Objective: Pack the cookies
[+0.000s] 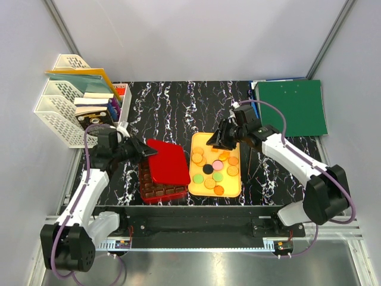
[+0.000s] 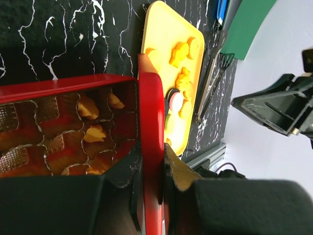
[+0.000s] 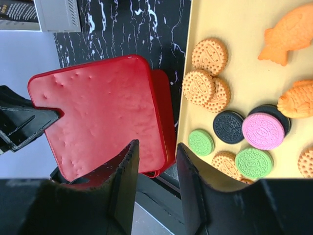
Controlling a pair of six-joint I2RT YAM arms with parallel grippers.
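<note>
Cookies [image 1: 213,168] are spread on the yellow tray [image 1: 200,142] at frame centre. The red lid [image 1: 168,161], left of it, is clamped by the left gripper [image 1: 147,150]. The right gripper [image 1: 218,142] is held open, empty, above the tray.

Black white-veined tabletop [image 1: 172,107]. Directly on it: red box [image 1: 158,192] left of centre, yellow tray [image 1: 199,140] just beside it on the right, green folder [image 1: 294,107] far right, white mesh racks [image 1: 56,113] far left.

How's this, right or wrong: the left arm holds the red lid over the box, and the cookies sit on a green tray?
Wrong on colour: the tray is yellow, not green, as the top view shows. The rest holds.
</note>
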